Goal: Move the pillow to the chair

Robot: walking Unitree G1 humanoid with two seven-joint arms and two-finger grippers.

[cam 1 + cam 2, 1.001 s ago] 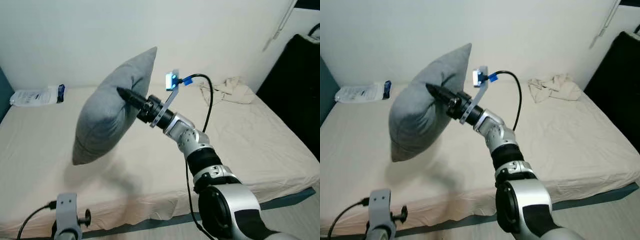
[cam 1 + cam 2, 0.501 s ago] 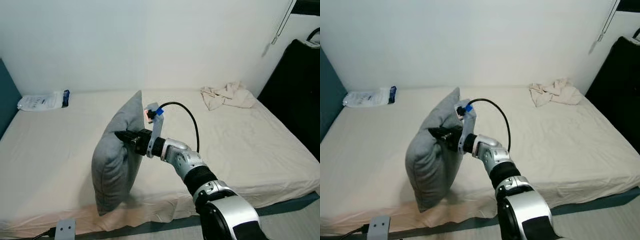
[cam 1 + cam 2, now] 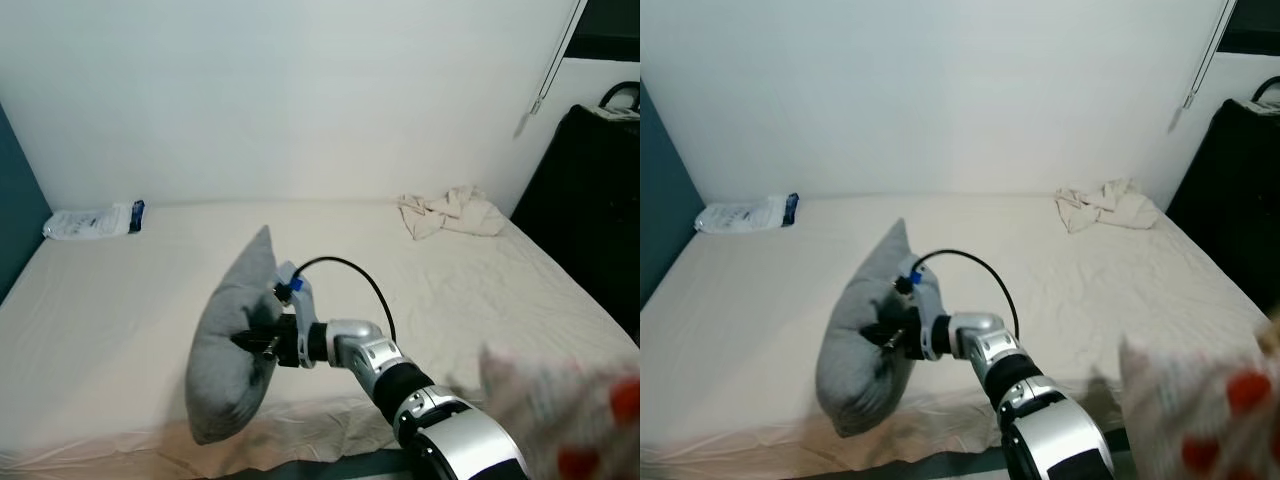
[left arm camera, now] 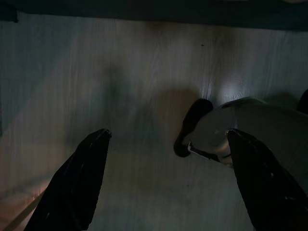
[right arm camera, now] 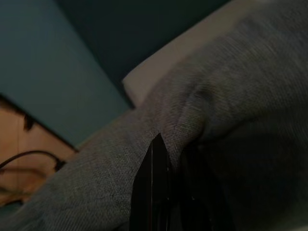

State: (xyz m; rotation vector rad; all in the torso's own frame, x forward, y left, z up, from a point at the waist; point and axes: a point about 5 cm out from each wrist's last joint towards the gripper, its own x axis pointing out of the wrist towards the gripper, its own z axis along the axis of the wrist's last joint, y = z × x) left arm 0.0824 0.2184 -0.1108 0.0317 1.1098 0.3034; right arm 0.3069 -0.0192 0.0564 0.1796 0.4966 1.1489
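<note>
The grey pillow (image 3: pixel 222 375) hangs upright above the near part of the beige bed (image 3: pixel 110 320), its lower corner down by the bed's front edge. My right gripper (image 3: pixel 244 341) is shut on a fold of fabric at the pillow's middle, with the silver arm reaching in from the lower right. In the right wrist view the black fingers (image 5: pixel 153 183) pinch the grey weave of the pillow (image 5: pixel 240 96). My left gripper (image 4: pixel 168 133) hangs open over a dim wooden floor (image 4: pixel 134 82).
A crumpled cream cloth (image 3: pixel 450 212) lies at the bed's far right corner and a plastic packet (image 3: pixel 90 220) at its far left. A tall black object (image 3: pixel 590 200) stands to the right of the bed. A blurred white and red thing (image 3: pixel 560 415) fills the lower right corner.
The right arm has brought the pillow down from high over the bed to low at its near edge. The camera has shifted. The blurred white and red thing has come into view.
</note>
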